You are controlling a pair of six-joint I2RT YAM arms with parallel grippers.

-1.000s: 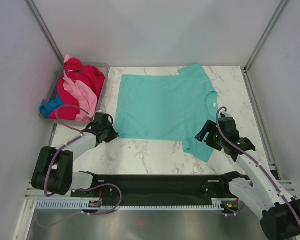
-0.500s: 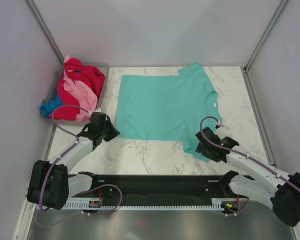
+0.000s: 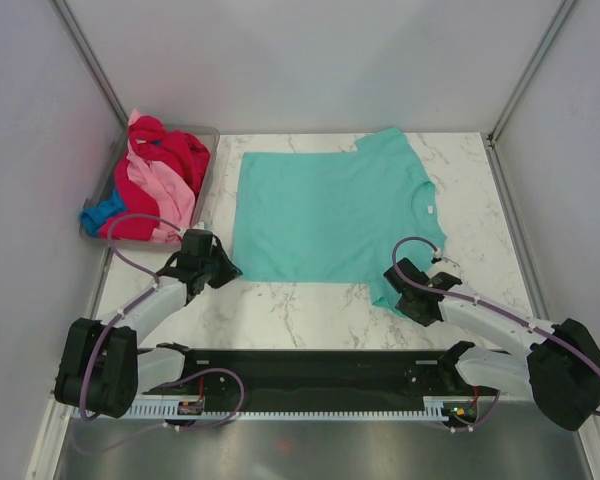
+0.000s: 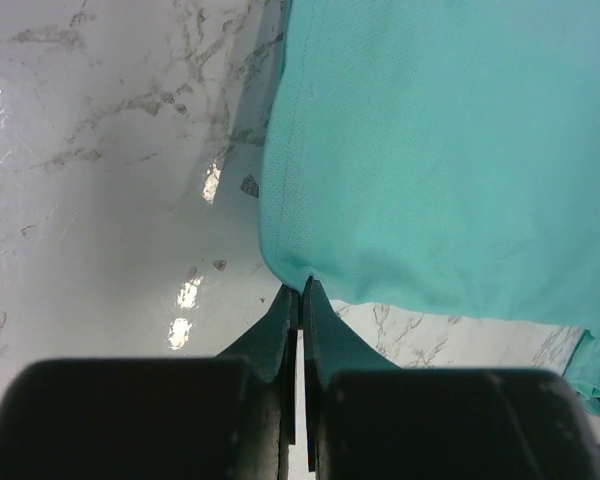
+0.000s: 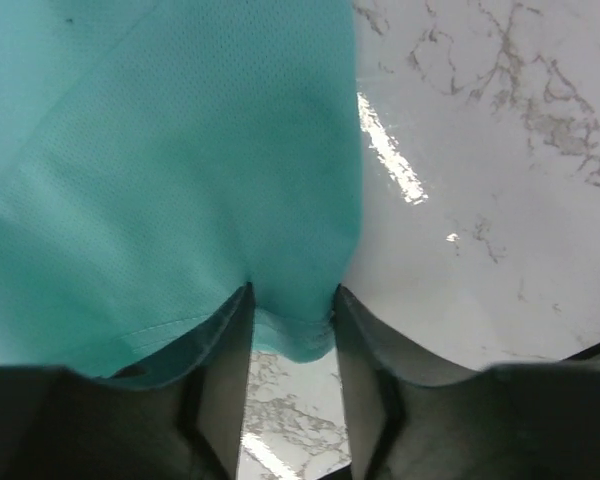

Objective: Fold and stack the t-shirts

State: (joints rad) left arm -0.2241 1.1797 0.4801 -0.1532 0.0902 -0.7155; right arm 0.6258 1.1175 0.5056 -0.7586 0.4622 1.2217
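A teal t-shirt (image 3: 330, 215) lies flat on the marble table, collar to the right. My left gripper (image 3: 226, 268) is at its near-left hem corner. In the left wrist view the gripper (image 4: 301, 286) is shut, with the shirt's corner (image 4: 440, 150) pinched at the fingertips. My right gripper (image 3: 400, 292) is low at the shirt's near sleeve. In the right wrist view the gripper (image 5: 292, 298) is open, with the sleeve's hem (image 5: 180, 150) lying between its fingers. Crimson (image 3: 175, 155), pink (image 3: 172, 198) and blue (image 3: 102, 213) shirts are heaped at the back left.
The heaped shirts fill a grey plastic tub (image 3: 208, 131) at the table's back left corner. Grey walls close in both sides and the back. A black rail with the arm bases runs along the near edge.
My right gripper has dropped and moved toward the near edge onto the near sleeve's hem. My left gripper has shifted slightly right onto the shirt's near-left corner.
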